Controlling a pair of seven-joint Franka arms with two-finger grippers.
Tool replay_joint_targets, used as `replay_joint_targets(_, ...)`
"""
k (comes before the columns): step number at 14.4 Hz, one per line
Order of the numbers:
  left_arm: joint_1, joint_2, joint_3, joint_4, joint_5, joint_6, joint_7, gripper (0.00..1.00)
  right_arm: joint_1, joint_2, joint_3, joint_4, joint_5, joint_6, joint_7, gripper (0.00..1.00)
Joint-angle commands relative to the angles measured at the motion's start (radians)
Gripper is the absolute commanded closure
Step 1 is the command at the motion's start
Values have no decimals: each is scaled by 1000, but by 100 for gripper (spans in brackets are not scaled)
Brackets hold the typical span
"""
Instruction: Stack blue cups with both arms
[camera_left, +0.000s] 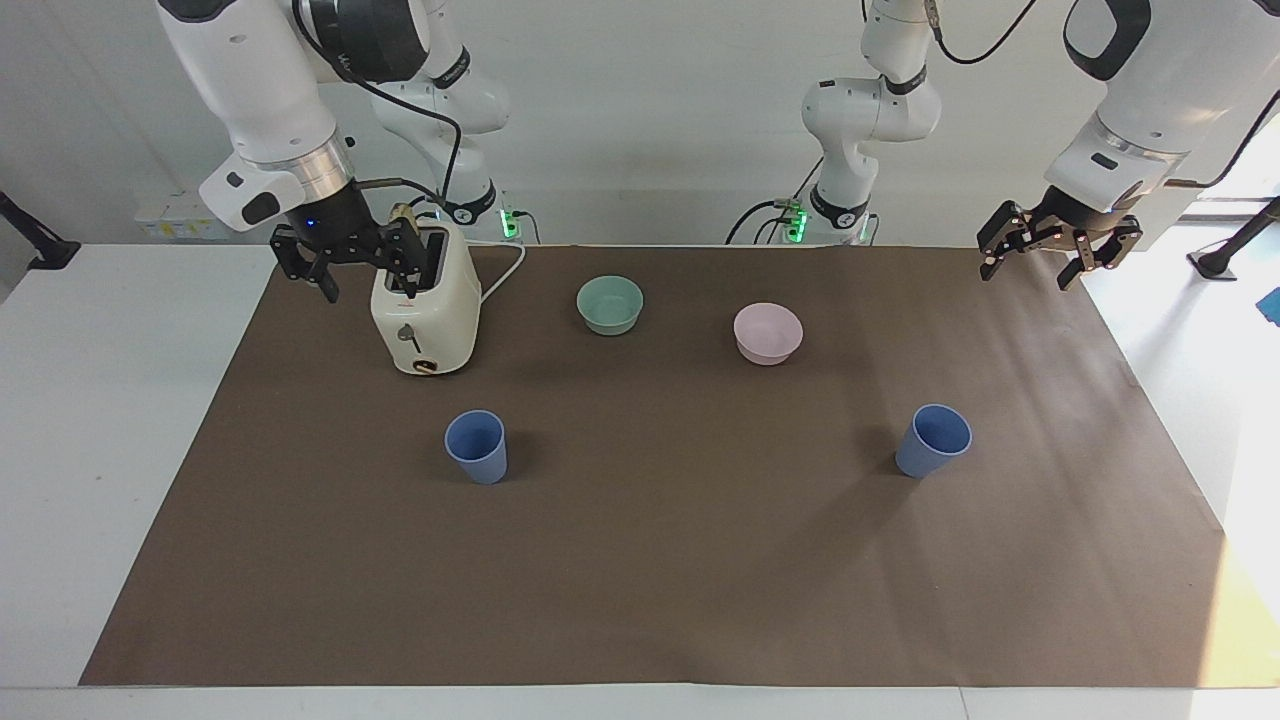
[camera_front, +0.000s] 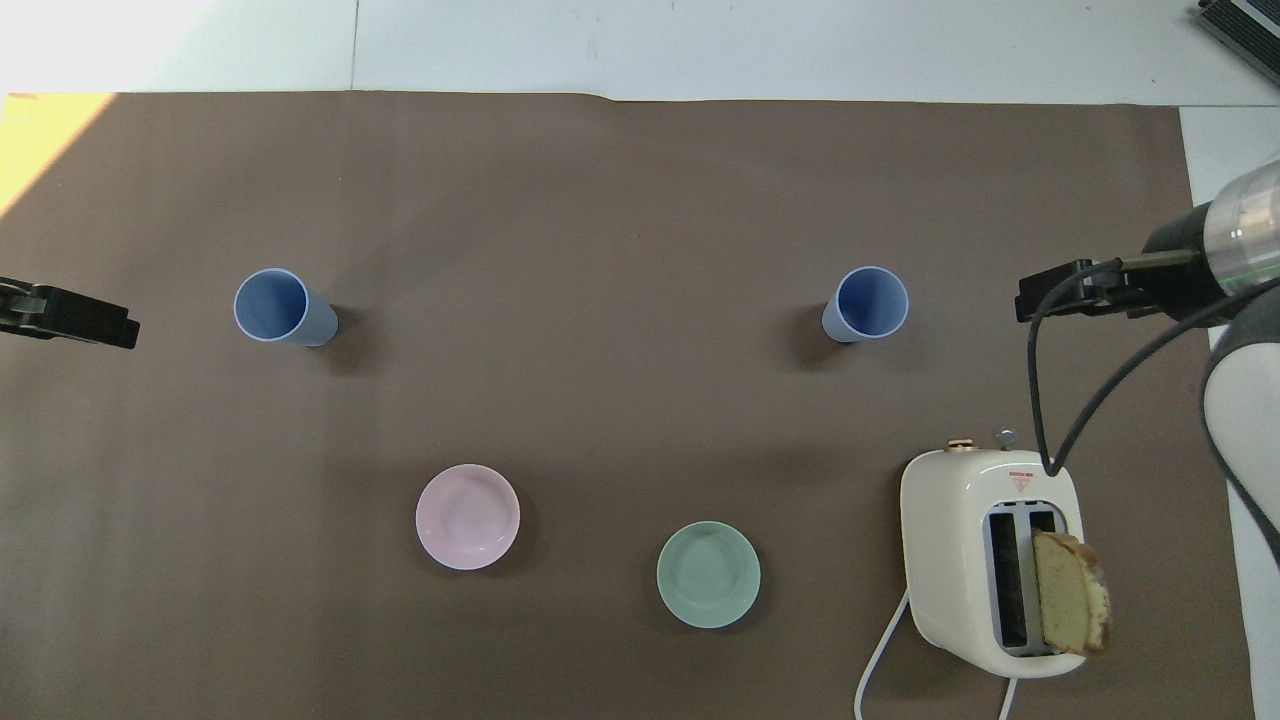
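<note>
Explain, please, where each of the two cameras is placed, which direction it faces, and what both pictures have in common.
Facing view: high across the table, looking at the robots; both white arms show, cut off at the top, the right gripper raised beside the cream toaster, the left gripper over the brown mat's edge.
Overhead view: high above the robots' end, looking forward and steeply down; only the left gripper tip and right gripper with its wrist show.
Shared: two matte blue plastic cups, pink bowl, teal bowl, toaster, half a turn apart.

Both tools raised, agape.
</note>
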Motion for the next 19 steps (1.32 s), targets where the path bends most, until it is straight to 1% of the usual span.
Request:
replay_joint_targets(1, 3, -20, 1, -20, -7, -5, 4, 0, -4, -20, 5, -18, -7, -9, 14, 0)
replay_joint_targets(6, 11, -22, 2, -20, -7, -7, 6, 0, -4, -20, 6, -18, -7, -8, 14, 0)
replay_joint_targets(10, 11, -23, 5, -20, -7, -36, 2, 0, -4, -20, 6, -18, -7, -9, 14, 0)
replay_joint_targets(13, 11, -23, 4, -21, -7, -13, 7, 0, -4, -20, 6, -18, -7, -9, 14, 0)
replay_joint_targets(16, 11, -23, 5, -29, -7, 47, 15, 0, -4, -20, 6, -18, -7, -9, 14, 0)
replay_joint_targets(19, 11, -20, 5, -27, -7, 53, 16, 0, -4, -20, 6, -18, -7, -9, 14, 0)
